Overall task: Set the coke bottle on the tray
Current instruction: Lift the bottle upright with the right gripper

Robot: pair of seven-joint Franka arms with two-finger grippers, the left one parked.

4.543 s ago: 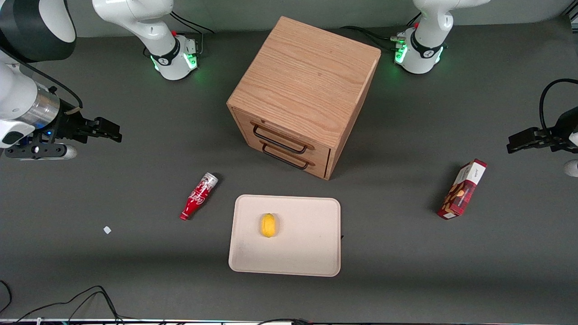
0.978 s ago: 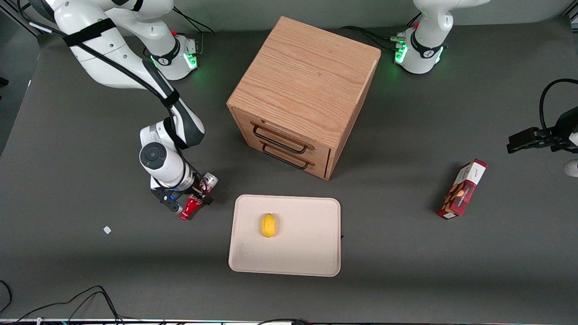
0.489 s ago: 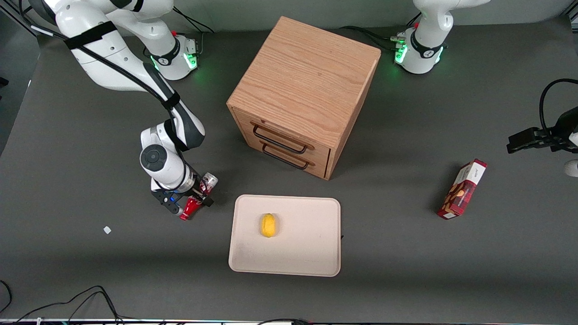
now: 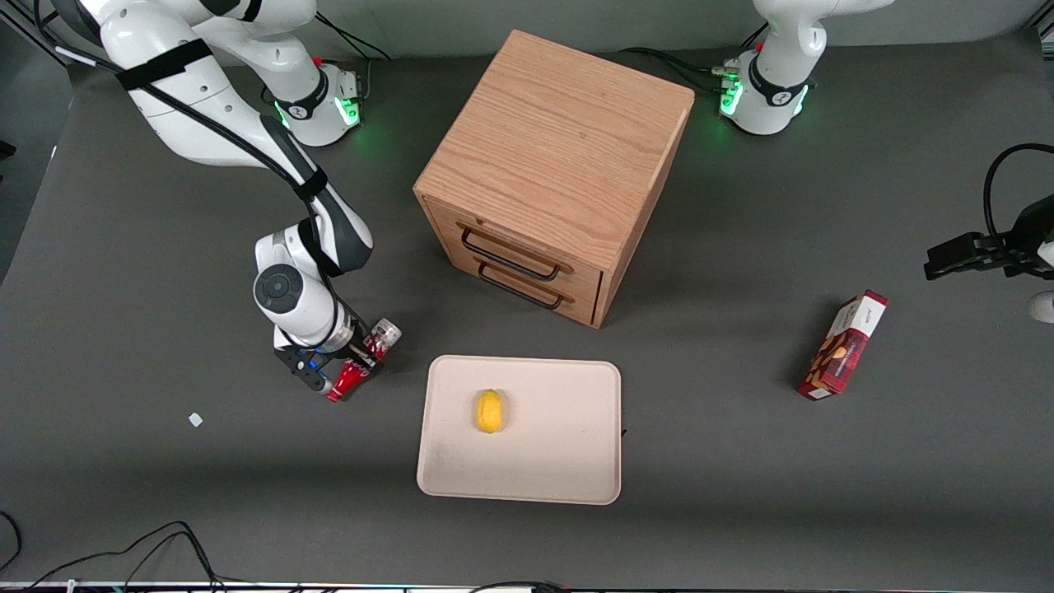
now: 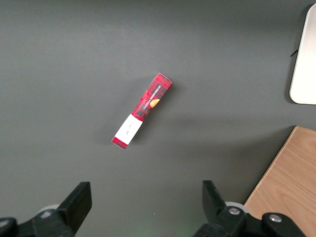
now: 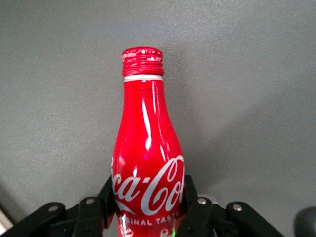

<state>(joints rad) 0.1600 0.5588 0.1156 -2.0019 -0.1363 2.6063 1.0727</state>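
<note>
Grey tabletop — pincer (image 6: 148, 207) around "Coca-Cola" bottle (image 6: 146, 163)

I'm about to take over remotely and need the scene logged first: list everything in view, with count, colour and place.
coke bottle: one, red with white script, lying on the table beside the tray, clamped in the end effector.
tray: one, cream-beige, nearer the front camera than the drawer cabinet.
lemon: one, yellow, on the tray.
drawer cabinet: one, light wood with two dark handles, mid-table.
snack box: one, red, toward the parked arm's end of the table.
scrap: one, white, toward the working arm's end.
end effector: one, black, fingers closed on the lower body of the coke bottle at table level.
</note>
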